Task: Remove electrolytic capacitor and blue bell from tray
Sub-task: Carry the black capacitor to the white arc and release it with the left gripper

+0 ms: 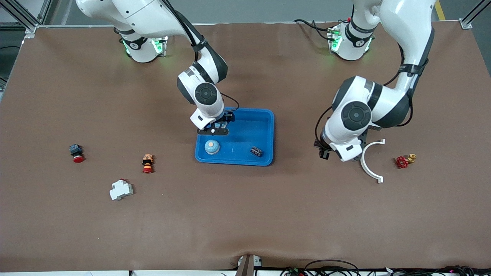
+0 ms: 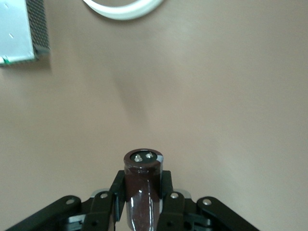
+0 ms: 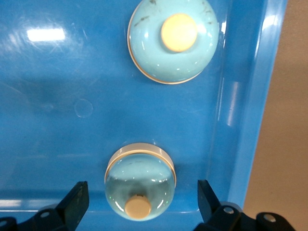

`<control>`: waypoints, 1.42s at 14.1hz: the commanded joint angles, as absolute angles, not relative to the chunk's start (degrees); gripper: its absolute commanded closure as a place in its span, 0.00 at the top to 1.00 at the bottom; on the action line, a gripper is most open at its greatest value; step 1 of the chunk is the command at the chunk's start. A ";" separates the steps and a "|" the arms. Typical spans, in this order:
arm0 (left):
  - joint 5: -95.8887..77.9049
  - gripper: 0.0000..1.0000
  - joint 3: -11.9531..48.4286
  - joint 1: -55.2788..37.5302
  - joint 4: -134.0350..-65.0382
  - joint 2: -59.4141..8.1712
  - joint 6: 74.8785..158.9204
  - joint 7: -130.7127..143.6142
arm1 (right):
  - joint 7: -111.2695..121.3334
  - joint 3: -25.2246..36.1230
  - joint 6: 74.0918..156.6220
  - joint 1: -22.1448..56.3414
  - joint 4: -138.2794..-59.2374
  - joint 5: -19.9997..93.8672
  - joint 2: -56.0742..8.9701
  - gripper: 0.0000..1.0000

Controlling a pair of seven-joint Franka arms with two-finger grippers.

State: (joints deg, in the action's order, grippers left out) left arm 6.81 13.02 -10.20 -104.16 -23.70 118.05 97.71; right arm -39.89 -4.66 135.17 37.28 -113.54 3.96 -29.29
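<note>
Front cam high, wrist cams close; front and right wrist share tray (image 1: 268, 134).

Robot lab, alu frame (image 1: 23, 17), cables (image 1: 333, 266)

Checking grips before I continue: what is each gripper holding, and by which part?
Left gripper holds a dark capacitor by its cylindrical body, terminals pointing out. Right gripper is open over the blue tray, holding nothing.
</note>
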 commanded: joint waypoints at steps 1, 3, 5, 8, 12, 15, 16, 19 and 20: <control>8.44 0.00 13.62 -6.78 -110.64 -22.76 122.67 95.98 | -40.43 -4.39 136.67 37.71 -114.79 4.75 -29.18 1.00; 8.61 0.00 13.62 -4.49 -114.68 -23.20 128.64 94.49 | -40.43 -4.39 136.93 37.79 -114.79 4.75 -29.44 1.00; 9.57 0.00 13.54 -3.26 -117.76 -23.55 133.48 92.03 | -40.43 -4.48 137.81 37.88 -114.79 4.75 -29.71 1.00; 11.42 0.00 13.54 -0.44 -118.39 -25.92 135.53 88.96 | -40.43 -4.39 138.51 38.41 -114.70 4.83 -30.41 1.00; 11.51 0.24 13.62 1.23 -118.39 -26.98 136.85 88.77 | -40.43 -4.39 139.04 38.41 -114.70 4.83 -30.67 0.75; 11.25 1.00 13.80 1.06 -117.78 -26.11 136.41 89.73 | -40.43 -4.39 139.04 38.41 -114.61 4.75 -30.67 0.38; 10.99 1.00 13.89 1.05 -117.69 -25.23 136.32 89.82 | -40.43 -4.39 139.13 38.41 -114.52 4.75 -30.67 0.31; 10.20 1.00 15.37 0.18 -115.50 -23.91 135.09 92.71 | -40.34 -4.39 138.78 38.41 -114.00 4.75 -30.67 0.24; 10.11 1.00 17.03 0.26 -114.01 -24.17 134.83 95.16 | -39.73 -4.39 138.08 38.32 -113.73 4.75 -30.24 0.24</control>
